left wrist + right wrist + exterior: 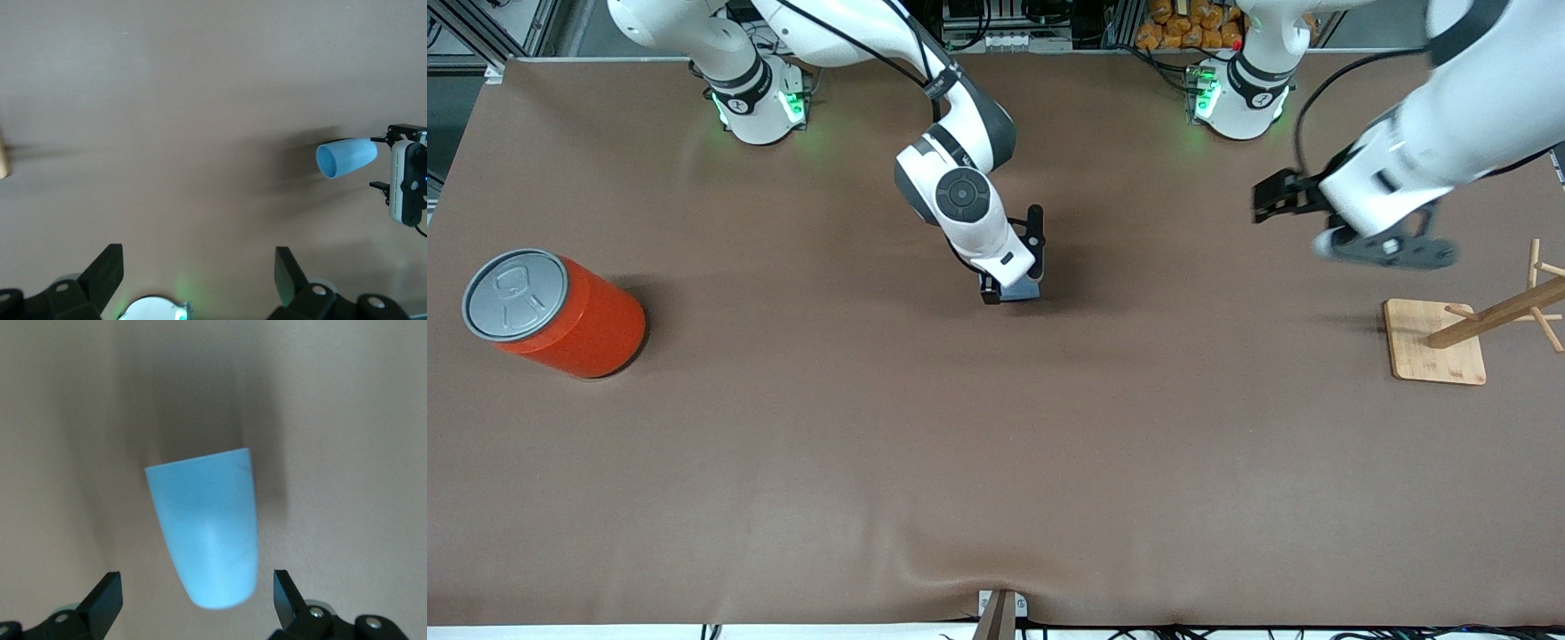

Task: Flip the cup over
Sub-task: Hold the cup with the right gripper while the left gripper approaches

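The light-blue cup [1028, 292] lies on its side on the brown table, near the middle. My right gripper [1012, 292] is open above the cup's narrow closed end and not touching it. In the right wrist view the cup [207, 527] lies beyond the open fingers [107, 597], with its wide rim pointing away. In the left wrist view the cup [345, 158] shows its open mouth, with the right gripper [405, 180] at its closed end. My left gripper [1264, 199] hangs open and empty above the table, also seen in its own wrist view [200, 270].
A large orange can [560, 311] with a grey lid stands toward the right arm's end of the table. A wooden mug stand [1436, 342] on a square base stands toward the left arm's end, below my left gripper in the front view.
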